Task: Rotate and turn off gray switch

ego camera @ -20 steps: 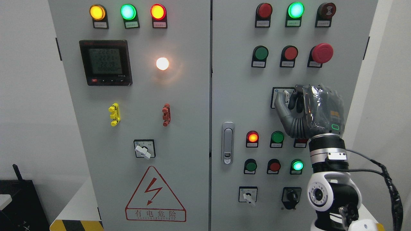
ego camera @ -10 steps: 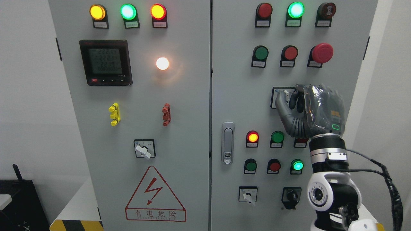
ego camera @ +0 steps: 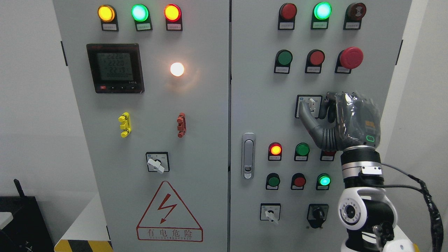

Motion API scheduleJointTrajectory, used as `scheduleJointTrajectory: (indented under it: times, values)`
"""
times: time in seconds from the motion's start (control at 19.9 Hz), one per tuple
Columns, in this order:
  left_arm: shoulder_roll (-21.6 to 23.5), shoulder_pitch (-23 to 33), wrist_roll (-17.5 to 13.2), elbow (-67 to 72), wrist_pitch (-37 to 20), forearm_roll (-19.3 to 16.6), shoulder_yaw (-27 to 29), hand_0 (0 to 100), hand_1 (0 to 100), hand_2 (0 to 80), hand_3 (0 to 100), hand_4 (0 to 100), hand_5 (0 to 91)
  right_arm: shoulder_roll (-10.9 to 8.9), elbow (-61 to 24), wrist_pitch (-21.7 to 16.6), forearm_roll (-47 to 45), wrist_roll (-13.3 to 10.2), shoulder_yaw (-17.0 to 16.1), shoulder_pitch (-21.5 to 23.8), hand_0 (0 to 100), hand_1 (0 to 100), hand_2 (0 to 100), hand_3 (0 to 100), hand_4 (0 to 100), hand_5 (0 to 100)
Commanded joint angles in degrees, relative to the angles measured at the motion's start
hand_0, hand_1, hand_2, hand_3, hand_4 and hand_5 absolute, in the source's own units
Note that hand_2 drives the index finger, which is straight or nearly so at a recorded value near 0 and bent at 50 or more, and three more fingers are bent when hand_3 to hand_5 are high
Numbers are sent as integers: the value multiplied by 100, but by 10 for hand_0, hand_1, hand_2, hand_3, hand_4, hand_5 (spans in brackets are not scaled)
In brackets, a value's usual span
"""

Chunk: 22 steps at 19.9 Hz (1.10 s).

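Observation:
The gray switch [ego camera: 311,103] is a small pale rotary handle on a square plate at the middle of the cabinet's right door [ego camera: 259,105]; the handle stands nearly upright. My right hand [ego camera: 315,109] reaches up from the lower right and sits at this switch. Its thumb [ego camera: 303,113] lies at the plate's lower left, and the curled fingers [ego camera: 329,106] stand just off the plate's right edge. The handle shows free in the gap between them. The left arm is out of sight.
Lit and unlit round buttons surround the switch, with a red mushroom stop button [ego camera: 351,57] above it. Lower down are another gray switch [ego camera: 270,213] and a black knob [ego camera: 317,212]. A door latch [ego camera: 248,155] sits left. The left door carries a meter [ego camera: 114,68] and a gray switch [ego camera: 155,162].
My right hand has shifted a little to the right and its fingers have drawn away from the handle, uncovering the plate's right side. The gap between thumb and fingers has widened.

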Motion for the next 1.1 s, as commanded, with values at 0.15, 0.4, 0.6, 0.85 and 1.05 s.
scheduleJointTrajectory:
  times: [0.15,0.4,0.6,0.85,1.05]
  values:
    - [0,0,-6,79,3,0,-9,120,389,0,0,0,0,10,-101,-57,-21,4,-105,21,292,236,802,973,928,1000]
    - [0,0,-7,79,3,0,-9,120,389,0,0,0,0,19,-145,-65,-30,4,-114,21,284,225,806,974,928,1000]
    - [0,0,-6,79,3,0,-9,120,389,0,0,0,0,28,-268,-74,-39,4,-114,47,247,193,812,976,928,1000]
    - [0,0,-15,88,3,0,-9,120,389,0,0,0,0,19,-636,-109,-127,-39,-123,231,192,197,812,978,930,1000]
    - [0,0,-15,79,3,0,-9,120,389,0,0,0,0,28,-1129,-311,-162,-337,-131,609,171,230,718,951,913,1000]
